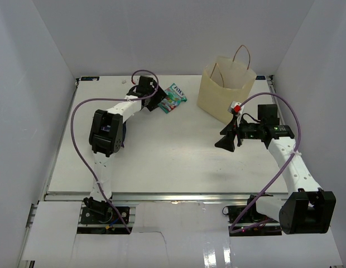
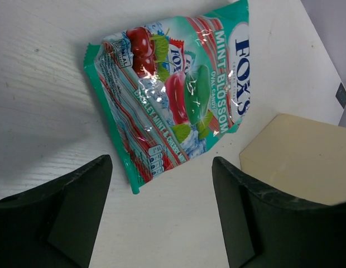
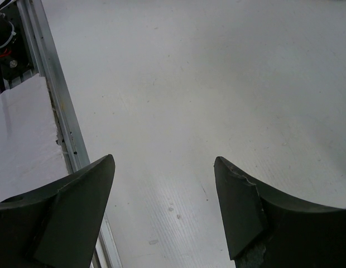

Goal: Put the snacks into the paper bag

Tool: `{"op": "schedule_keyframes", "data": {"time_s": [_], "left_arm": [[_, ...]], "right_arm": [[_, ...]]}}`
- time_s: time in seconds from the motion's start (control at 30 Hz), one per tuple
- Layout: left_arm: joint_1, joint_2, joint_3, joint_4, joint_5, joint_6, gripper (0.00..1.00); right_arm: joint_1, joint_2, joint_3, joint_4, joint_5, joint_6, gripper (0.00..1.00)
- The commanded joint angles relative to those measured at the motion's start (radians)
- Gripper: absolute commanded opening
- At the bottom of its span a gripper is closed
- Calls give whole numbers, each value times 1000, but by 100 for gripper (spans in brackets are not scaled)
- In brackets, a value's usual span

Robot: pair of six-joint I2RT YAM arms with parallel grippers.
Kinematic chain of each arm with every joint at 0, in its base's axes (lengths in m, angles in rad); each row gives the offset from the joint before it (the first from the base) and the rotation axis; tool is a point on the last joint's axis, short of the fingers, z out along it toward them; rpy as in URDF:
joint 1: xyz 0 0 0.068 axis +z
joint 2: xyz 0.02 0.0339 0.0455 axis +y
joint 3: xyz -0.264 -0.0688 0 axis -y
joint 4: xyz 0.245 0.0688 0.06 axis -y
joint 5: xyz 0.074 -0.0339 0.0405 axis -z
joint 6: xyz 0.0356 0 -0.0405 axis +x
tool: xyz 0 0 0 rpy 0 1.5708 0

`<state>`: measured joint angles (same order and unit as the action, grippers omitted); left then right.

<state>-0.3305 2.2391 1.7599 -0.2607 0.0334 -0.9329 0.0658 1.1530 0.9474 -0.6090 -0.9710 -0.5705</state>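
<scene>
A teal candy packet [image 1: 174, 99] with red and green print lies flat on the table at the back, left of the paper bag [image 1: 226, 89]. The tan bag stands upright at the back right with its thin loop handles up. My left gripper [image 1: 157, 100] is open and empty just left of the packet; in the left wrist view the packet [image 2: 176, 95] lies ahead of the spread fingers [image 2: 78, 206] and a corner of the bag [image 2: 298, 159] shows at right. My right gripper [image 1: 226, 141] is open and empty over bare table in front of the bag. Another packet, dark blue, shows partly under the left arm.
White walls enclose the table on three sides. The table's near metal rail [image 3: 58, 106] shows in the right wrist view. Purple cables loop from both arms. The left arm's elbow [image 1: 106, 133] hangs over the left half of the table.
</scene>
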Motion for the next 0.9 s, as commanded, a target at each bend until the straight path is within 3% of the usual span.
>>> {"op": "schedule_keyframes", "data": {"time_s": [0.0,0.27,0.5,0.57,0.67,0.87], "left_arm": [[1,8,50,-35,-18,-21,82],[-1,100,141,-66,5,-46,77],[1,171,187,-64,54,-63,55],[1,171,181,-60,62,-63,44],[7,148,141,-11,94,-43,29],[21,13,-51,159,169,5,16]], "right_arm": [[0,-3,-2,29,-14,12,78],[-1,24,24,25,-5,18,78],[-1,34,30,9,-9,18,78],[-1,34,31,6,-12,17,78],[0,33,33,-8,-26,6,78],[35,36,30,-43,-32,-22,77]]}}
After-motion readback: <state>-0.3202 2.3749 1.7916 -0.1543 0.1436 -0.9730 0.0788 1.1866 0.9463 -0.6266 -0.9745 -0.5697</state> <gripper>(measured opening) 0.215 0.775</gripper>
